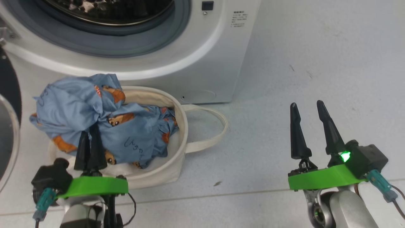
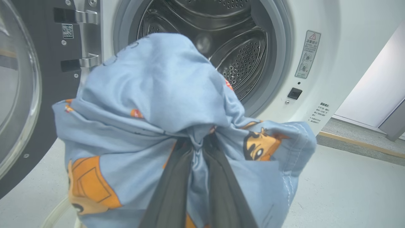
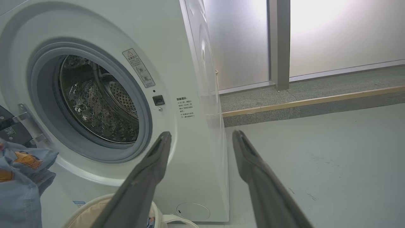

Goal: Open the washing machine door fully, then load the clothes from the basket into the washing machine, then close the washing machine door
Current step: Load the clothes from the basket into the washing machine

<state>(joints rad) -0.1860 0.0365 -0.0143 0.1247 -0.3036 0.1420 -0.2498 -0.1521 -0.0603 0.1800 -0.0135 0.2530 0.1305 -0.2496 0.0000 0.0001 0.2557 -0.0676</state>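
Observation:
The light-blue clothes (image 1: 95,120) with orange bears bunch up over the cream basket (image 1: 180,139), partly lifted. My left gripper (image 1: 90,133) is shut on the clothes; in the left wrist view its dark fingers (image 2: 171,190) pinch a fold of the clothes (image 2: 164,95) in front of the drum. The washing machine (image 1: 202,63) stands behind the basket with its grey seal and steel drum (image 2: 234,41) exposed. The washing machine door (image 2: 19,95) hangs open at the left. My right gripper (image 1: 307,107) is open over the floor, right of the basket, holding nothing.
One loop handle (image 1: 215,126) of the basket lies on the pale floor toward my right gripper. In the right wrist view a raised kerb (image 3: 300,104) and frosted wall panels (image 3: 332,34) stand beyond the machine's right side. Door hinges (image 2: 85,38) sit left of the drum.

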